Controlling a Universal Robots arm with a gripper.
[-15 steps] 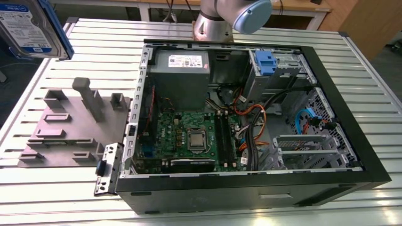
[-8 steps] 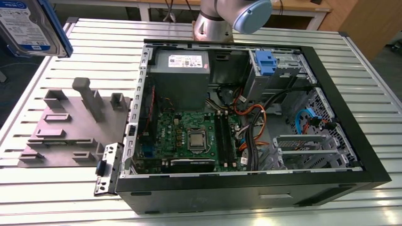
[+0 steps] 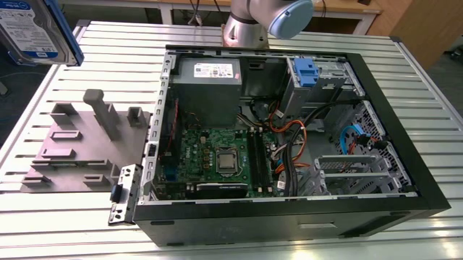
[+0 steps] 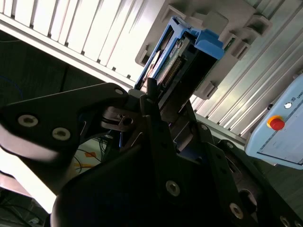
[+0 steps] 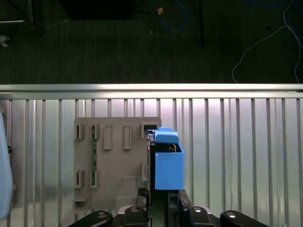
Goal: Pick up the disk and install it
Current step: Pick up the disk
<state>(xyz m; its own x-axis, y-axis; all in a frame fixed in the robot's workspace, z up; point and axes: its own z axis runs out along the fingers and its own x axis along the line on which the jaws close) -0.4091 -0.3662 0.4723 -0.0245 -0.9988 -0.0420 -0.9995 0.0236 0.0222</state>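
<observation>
Open computer case, grey fixture — slatted table

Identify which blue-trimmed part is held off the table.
The disk, clamped in the gripper; the blue bracket sits inside the computer case.

1. I am working over a counter of pale ribbed metal slats that run in long parallel grooves.
2. In the first wrist view, a bright strip of light lies along the counter's far edge.
3. Beyond that edge I see a dark floor, with a blue cable and a white cable lying loose on it.
4. In the exterior view, a brown wooden panel stands past the counter's corner on the exterior view's right. A light wooden desk top runs behind the counter.
</observation>
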